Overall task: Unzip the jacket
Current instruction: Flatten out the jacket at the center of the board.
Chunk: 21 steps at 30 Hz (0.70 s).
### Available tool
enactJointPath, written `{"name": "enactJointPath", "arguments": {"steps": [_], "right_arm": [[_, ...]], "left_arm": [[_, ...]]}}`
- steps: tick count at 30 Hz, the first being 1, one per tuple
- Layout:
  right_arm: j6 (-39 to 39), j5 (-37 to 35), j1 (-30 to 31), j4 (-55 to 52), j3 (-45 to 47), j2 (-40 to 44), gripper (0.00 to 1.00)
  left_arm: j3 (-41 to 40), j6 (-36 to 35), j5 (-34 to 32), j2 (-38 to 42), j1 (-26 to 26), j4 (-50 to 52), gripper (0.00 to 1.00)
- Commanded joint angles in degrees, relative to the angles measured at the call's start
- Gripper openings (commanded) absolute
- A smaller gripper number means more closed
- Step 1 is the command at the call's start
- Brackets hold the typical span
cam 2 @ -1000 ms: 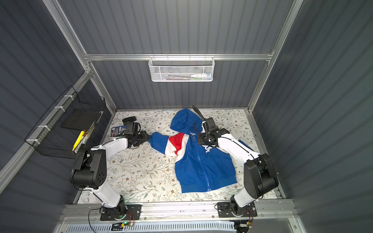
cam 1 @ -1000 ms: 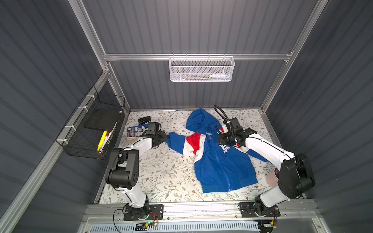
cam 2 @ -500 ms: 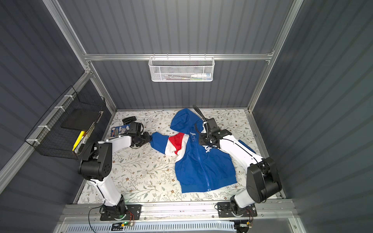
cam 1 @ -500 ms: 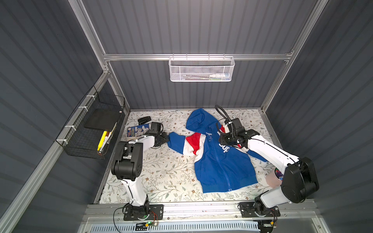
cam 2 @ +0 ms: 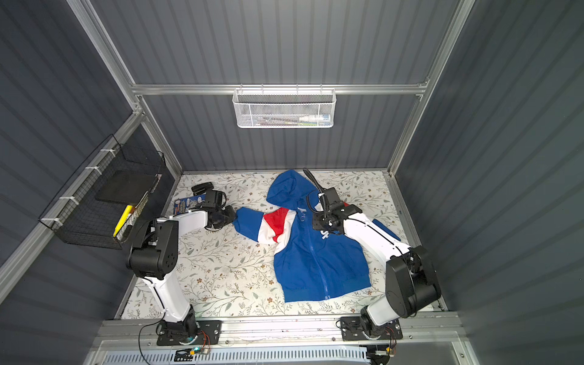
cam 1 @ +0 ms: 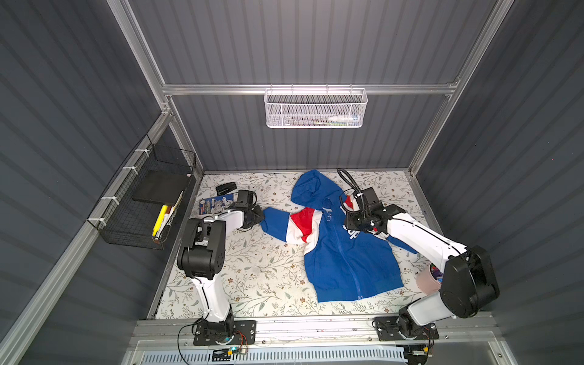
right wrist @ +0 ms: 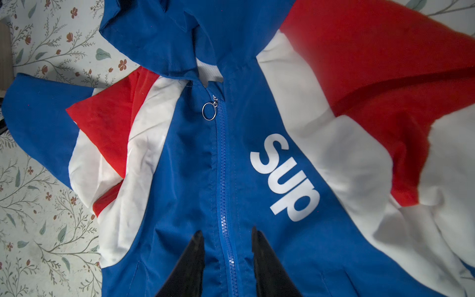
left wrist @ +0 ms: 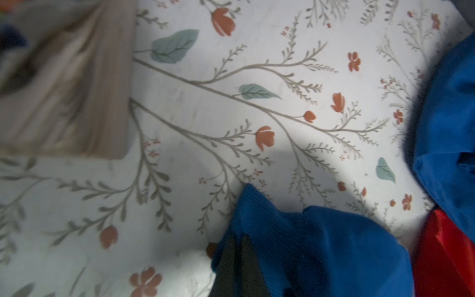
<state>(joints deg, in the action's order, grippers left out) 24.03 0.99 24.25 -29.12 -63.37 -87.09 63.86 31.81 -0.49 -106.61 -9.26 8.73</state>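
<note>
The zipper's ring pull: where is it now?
In the right wrist view, the ring pull lies at the zipper's top on the jacket, just under the hood, beyond the open right gripper.

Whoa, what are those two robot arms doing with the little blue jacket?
They're getting ready to unzip the jacket, which lies flat on the flowery table. The left fingers are pinched shut on a sleeve cuff, holding it. The right fingers are open over the chest, one on each side of the zipper. The zipper is closed right up to the collar, and its ring pull hasn't been grabbed yet.
</note>
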Motion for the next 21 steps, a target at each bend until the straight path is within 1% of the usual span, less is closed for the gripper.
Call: {"name": "enactJointPath", "arguments": {"steps": [1,5,8,11,16,21], "right_arm": [[0.99,-2.73,-0.13,-2.96,-1.4,-2.26,0.34],[2.28,-3.55,-0.12,-2.82,-1.99,-3.92,0.33],[2.6,-4.32,-0.17,-3.0,-2.7,-5.09,0.33],[2.82,-4.55,-0.17,-3.48,-3.16,-5.57,0.32],[3.09,-4.13,-0.23,-3.9,-2.86,-4.86,0.32],[2.79,-5.42,-0.19,-4.64,-2.13,-4.18,0.32]], "left_arm": [[-1.45,5.61,-9.35,7.76,0.6,9.0,0.0],[-5.06,13.16,-16.63,15.62,0.69,17.53,0.0],[-6.28,16.17,-21.34,19.73,1.8,21.77,0.0],[-4.69,14.07,-22.39,20.41,5.28,22.86,0.0],[1.54,10.03,-26.4,17.71,9.98,25.24,0.0],[4.15,6.29,-24.84,14.44,13.43,22.83,0.0]]}}
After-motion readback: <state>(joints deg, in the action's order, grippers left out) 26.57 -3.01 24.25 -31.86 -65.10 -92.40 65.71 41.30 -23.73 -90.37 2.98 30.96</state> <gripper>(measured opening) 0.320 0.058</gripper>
